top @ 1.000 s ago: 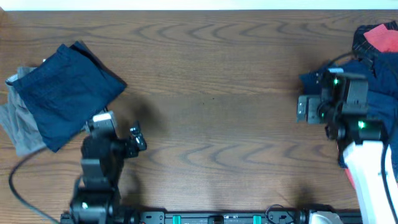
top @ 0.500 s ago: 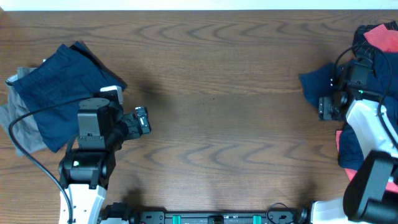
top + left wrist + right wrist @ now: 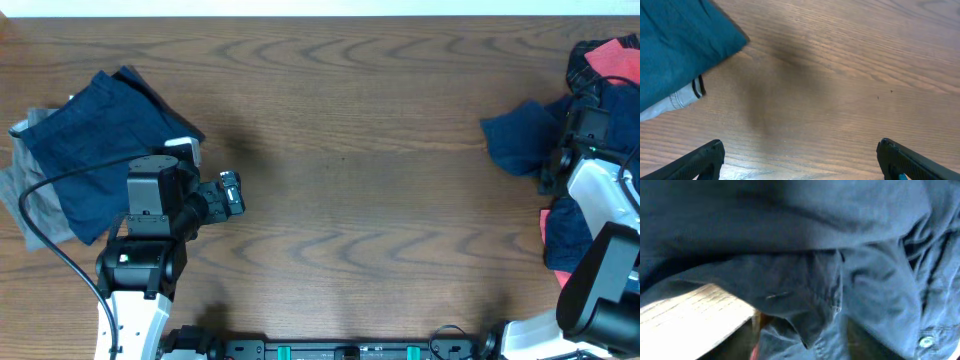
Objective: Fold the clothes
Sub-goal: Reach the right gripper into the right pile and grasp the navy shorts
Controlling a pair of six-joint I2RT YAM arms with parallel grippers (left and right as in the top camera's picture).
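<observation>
A folded dark navy pair of shorts (image 3: 100, 150) lies at the far left on a grey piece (image 3: 30, 215). In the left wrist view pale grey cloth with a small black tag shows below its corner (image 3: 680, 45). My left gripper (image 3: 230, 195) hangs open just right of that stack over bare wood, fingers (image 3: 700, 160) wide apart with nothing between them. At the far right a crumpled navy garment (image 3: 520, 135) lies against a heap with a coral-red piece (image 3: 610, 65). My right arm (image 3: 590, 165) reaches into that heap. Navy cloth (image 3: 830, 280) fills the right wrist view and the fingers show as dark blurs at the bottom edge.
The wooden table (image 3: 350, 150) stretches between the two piles. A black cable (image 3: 50, 250) loops by the left arm. Table wood (image 3: 685, 315) shows at the lower left of the right wrist view. The robot base rail (image 3: 340, 350) runs along the front edge.
My right arm has moved right, into the clothes heap, and its gripper is now down at the navy cloth. The left arm shifted forward toward the folded shorts, then stayed still.
</observation>
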